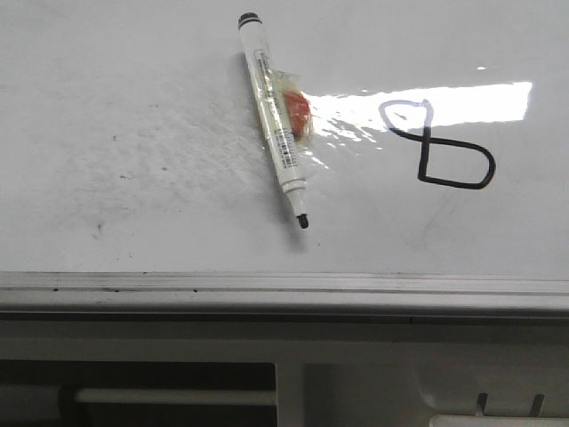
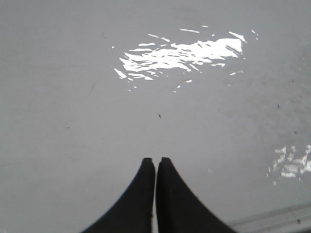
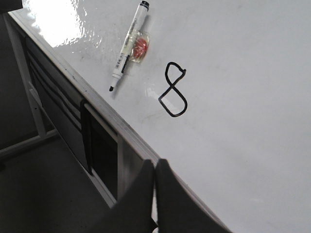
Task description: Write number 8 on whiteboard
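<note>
1. I read the number 8 [image 1: 436, 142] as drawn on the whiteboard [image 1: 133, 107], toward the right side, well back from the near edge rail [image 1: 267, 285].
2. Marker [image 1: 274, 116] lies uncapped on the board just left of the figure, tip toward the near edge, an orange taped lump [image 1: 298, 111] at mid-barrel.
3. Left tool [image 2: 155, 161]: clenched, grasping nothing, over bare board.
4. Right tool [image 3: 154, 164]: clenched, empty, above the board's near edge.
</note>
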{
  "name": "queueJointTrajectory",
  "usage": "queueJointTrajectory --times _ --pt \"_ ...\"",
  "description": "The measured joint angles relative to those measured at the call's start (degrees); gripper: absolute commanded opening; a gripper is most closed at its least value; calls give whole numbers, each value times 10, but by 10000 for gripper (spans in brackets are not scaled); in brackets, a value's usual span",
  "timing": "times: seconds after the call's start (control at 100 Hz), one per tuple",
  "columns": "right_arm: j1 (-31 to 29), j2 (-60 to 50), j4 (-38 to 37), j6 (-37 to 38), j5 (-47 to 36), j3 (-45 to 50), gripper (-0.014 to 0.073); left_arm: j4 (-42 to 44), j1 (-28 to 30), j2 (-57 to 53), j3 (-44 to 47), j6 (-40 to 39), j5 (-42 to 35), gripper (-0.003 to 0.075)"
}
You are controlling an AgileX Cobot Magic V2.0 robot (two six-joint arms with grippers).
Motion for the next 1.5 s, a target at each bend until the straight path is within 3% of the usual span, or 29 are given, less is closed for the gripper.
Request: queueJointTrajectory --times 0.14,0.28,0.46,1.24,1.5 --pt "0 0 0 0 0 0 -42 105 51 -34 0 -135 57 -20" --pt "0 0 0 0 0 0 -42 158 73 -70 0 -163 145 -20" --pt "0 0 0 0 0 0 -42 147 77 -121 0 -169 244 -20" --pt "0 0 0 0 0 0 -42 118 77 -124 0 -171 250 -20" --pt "-25 0 -86 1 4 53 -42 118 77 -124 0 -171 250 -20"
